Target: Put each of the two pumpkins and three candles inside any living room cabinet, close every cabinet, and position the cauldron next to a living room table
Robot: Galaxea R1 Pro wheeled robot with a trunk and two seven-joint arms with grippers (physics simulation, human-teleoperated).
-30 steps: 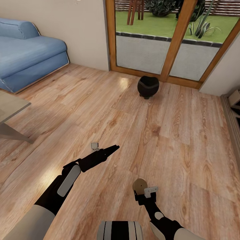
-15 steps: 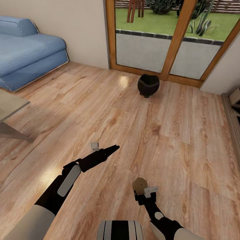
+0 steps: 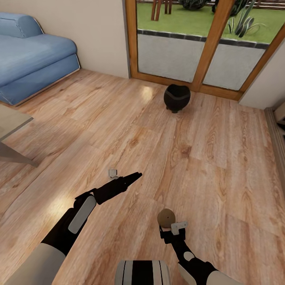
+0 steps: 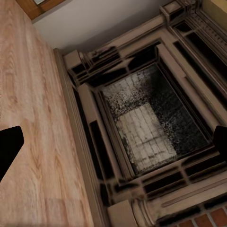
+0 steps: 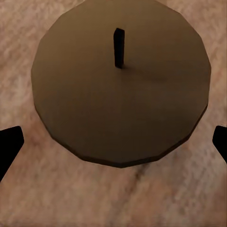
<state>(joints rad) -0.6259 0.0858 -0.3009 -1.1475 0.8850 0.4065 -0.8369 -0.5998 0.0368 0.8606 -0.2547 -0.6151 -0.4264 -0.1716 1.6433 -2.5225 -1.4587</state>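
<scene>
The right gripper [image 3: 166,225] is open over a candle [image 3: 166,217] standing wick-up, seemingly for carrying to a cabinet. The left gripper [image 3: 134,175] points to the right with nothing in it; whether its jaws are parted, I cannot tell. The cauldron [image 3: 177,97] sits on the floor by the glass door [image 3: 206,47], well apart from the table [image 3: 12,122].

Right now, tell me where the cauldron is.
In the head view, the cauldron stands on the wood floor, ahead and slightly right, just before the glass door's frame.
</scene>
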